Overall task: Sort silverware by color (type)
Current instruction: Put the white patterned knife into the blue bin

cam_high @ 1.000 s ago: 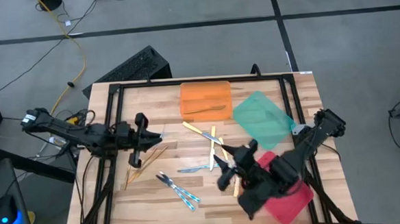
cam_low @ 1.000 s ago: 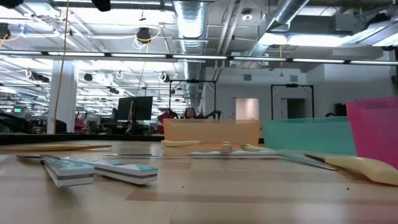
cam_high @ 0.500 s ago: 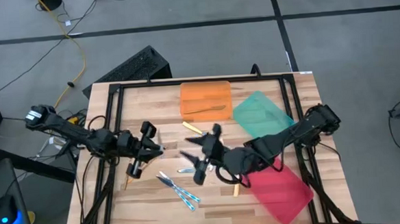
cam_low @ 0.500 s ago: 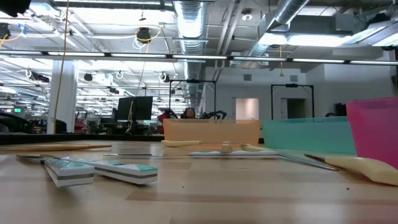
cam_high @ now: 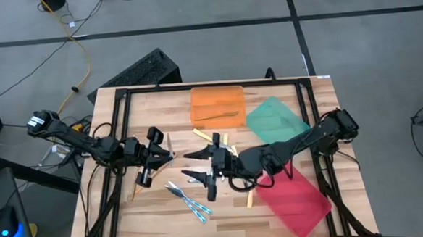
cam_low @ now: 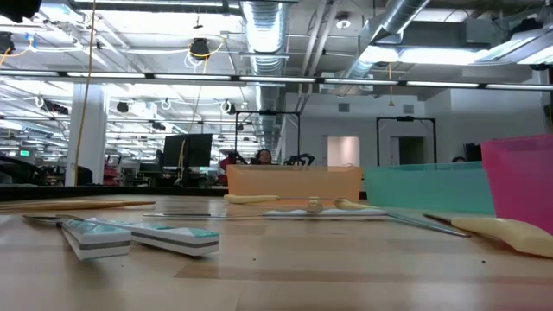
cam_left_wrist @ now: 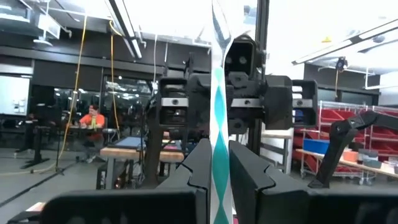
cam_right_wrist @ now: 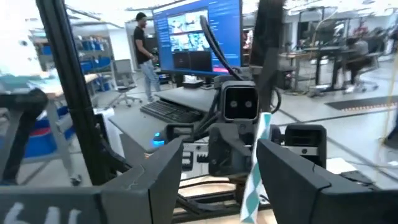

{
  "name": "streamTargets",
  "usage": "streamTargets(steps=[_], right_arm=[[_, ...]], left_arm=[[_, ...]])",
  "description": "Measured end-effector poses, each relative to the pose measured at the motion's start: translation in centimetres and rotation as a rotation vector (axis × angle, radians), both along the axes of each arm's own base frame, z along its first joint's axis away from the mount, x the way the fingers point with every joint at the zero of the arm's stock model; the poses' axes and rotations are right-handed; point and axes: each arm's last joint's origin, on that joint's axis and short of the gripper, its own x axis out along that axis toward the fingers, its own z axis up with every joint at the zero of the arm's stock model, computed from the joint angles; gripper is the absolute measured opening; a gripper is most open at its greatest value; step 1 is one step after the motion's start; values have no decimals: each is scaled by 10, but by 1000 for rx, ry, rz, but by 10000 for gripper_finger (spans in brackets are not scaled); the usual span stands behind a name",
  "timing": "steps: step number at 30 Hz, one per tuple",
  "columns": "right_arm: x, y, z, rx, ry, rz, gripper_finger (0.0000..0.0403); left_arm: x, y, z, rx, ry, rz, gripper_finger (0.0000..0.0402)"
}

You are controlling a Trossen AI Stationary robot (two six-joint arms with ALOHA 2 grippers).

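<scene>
My left gripper (cam_high: 162,150), over the table's left half, is shut on a piece of silverware with a teal-and-white patterned handle (cam_left_wrist: 217,106), which stands upright out of the fingers. My right gripper (cam_high: 194,168) hangs open at mid-table. It points level toward the left gripper and stops a little short of that utensil (cam_right_wrist: 255,165). More silverware lies flat on the wood: two blue-handled pieces (cam_high: 189,199), yellow-handled ones (cam_high: 214,140) and gold ones (cam_high: 148,178). One gold piece (cam_high: 217,117) lies in the orange tray (cam_high: 216,98). The low view shows neither gripper. My left gripper pinches the patterned handle (cam_left_wrist: 216,163) between its two fingers, which lie across it. The fingers come from the table's left, slanting a little upward. The utensil stands nearly upright, silver head on top, lifted clear of the table.
A green tray (cam_high: 277,122) lies at the far right and a red tray (cam_high: 297,200) at the near right, partly under the right arm. A black frame (cam_high: 118,138) runs along the table's edges. Bare wood lies along the near left edge.
My right gripper has swung from over the red tray toward the table's left, turning from a downward slant to level, and now faces the left gripper; its fingers stay open. My left gripper keeps the patterned utensil and has barely shifted.
</scene>
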Motion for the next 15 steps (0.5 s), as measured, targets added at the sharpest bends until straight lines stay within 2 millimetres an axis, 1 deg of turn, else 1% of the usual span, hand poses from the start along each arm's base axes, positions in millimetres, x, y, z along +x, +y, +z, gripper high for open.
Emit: streamTargets(steps=[3,6,10,15], right_arm=[[5,-13,0,43,-4,3,242],[9,-24,0,51,-5,-2,256],[11,-31,0,47,-7,30,266],[11,-32,-3,36,18,27,266]], left_arm=[[0,0,0,0,-1,0,16],[1,0,-1,1,2,0,16],[3,-1,-4,6,19,4,16],[6,-2,-5,11,23,15,16]])
